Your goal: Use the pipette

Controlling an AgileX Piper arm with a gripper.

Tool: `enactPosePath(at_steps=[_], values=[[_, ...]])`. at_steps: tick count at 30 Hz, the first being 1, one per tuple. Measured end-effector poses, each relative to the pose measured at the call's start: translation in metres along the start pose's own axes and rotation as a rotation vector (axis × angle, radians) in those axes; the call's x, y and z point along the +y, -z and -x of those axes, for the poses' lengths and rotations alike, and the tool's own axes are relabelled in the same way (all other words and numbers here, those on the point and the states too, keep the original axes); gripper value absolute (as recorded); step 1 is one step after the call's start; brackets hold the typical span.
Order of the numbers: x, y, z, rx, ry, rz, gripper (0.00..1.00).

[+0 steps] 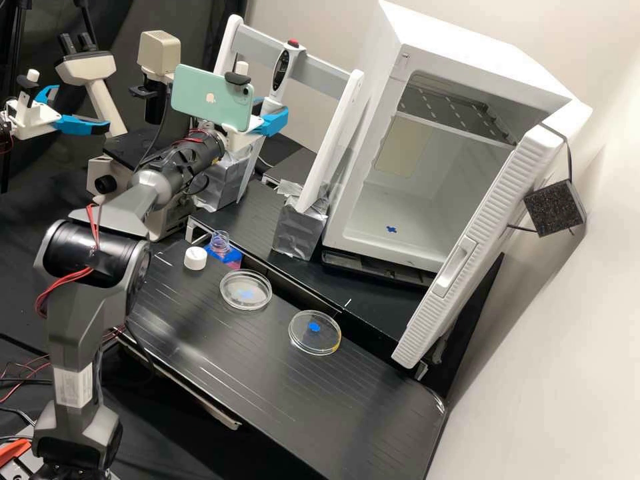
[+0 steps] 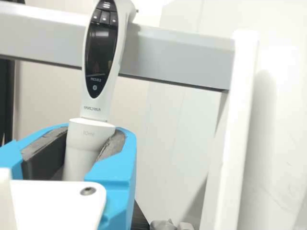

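**Pipette (image 2: 102, 62) clasped at the rack, with a snag the first worry**

The tool (image 2: 91, 141) appears to have the pipette gripped around its lower body, just below the long dark display. The pipette stands at the grey crossbar (image 2: 182, 57) of its rack, slightly tilted in the wrist view, so lifting it away looks like the next move.

A pull at the wrong angle could catch the handle on the crossbar and drag the rack. Too light a squeeze might let the smooth, rounded body turn or slide down; a hold this low also leaves the bulky head free to sway. Swinging out too early could knock the white upright (image 2: 234, 139). Later, a low pass over the table (image 1: 280, 400) might tip the small bottle (image 1: 219, 242) or nudge the two shallow dishes (image 1: 233, 283) (image 1: 323, 340).

The pipette is glossy white plastic, tapering from a curved handle to a round collar. Angular, bright blue fingers (image 2: 115, 172) flank it, lined with rough grey pads (image 2: 113, 143). Crinkled silver tape (image 1: 300, 230) wraps the rack's foot. The dishes are clear, round and thin-walled, beside a squat white cap (image 1: 195, 258); the table is dark, with a satin sheen and fine pale streaks. Beyond, a ribbed white door (image 1: 467, 253) hangs open.
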State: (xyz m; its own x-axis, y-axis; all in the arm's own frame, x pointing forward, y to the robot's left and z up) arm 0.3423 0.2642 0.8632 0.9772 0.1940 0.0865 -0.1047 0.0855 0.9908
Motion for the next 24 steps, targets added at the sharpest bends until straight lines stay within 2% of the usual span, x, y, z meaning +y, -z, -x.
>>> enactPosePath(at_steps=[10, 20, 24], values=[[0.015, 0.004, 0.002, 0.001, -0.044, -0.032, 0.0], [0.031, 0.002, 0.004, -0.029, -0.192, -0.033, 0.0], [0.032, -0.004, 0.015, -0.044, -0.206, -0.04, 0.0]])
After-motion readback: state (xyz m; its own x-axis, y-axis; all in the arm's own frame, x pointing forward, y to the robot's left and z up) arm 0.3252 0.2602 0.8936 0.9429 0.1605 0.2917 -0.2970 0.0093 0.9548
